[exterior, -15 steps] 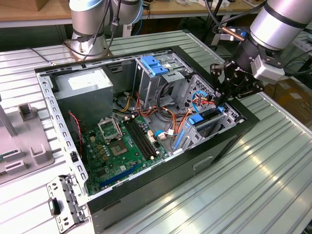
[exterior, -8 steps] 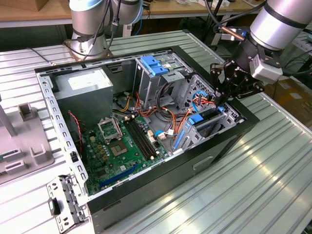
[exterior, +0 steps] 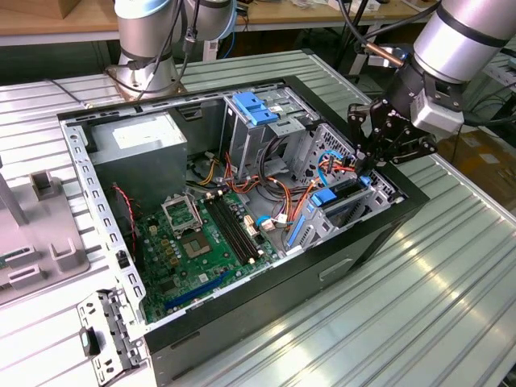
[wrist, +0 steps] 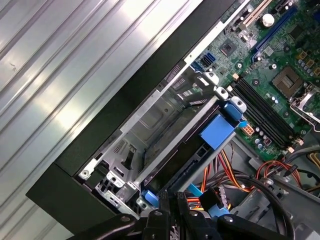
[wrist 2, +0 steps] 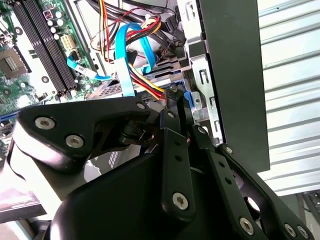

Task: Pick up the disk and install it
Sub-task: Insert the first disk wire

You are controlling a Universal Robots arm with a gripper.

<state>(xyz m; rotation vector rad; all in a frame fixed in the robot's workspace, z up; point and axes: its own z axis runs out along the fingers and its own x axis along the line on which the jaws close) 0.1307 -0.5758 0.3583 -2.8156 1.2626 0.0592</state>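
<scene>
The robot arm [exterior: 463,36] comes in from about 2 o'clock in the exterior view and bends down. Its black gripper [exterior: 364,165] points toward 7 o'clock, with its fingers [wrist 2: 175,145] pressed close together.

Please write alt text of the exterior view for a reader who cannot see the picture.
A robot arm's black gripper reaches into the drive cage at the exterior view's right end of an open computer case, at the disk with blue side rails that sits in the cage. The green motherboard and grey power supply lie exposed on a ribbed metal table.
</scene>
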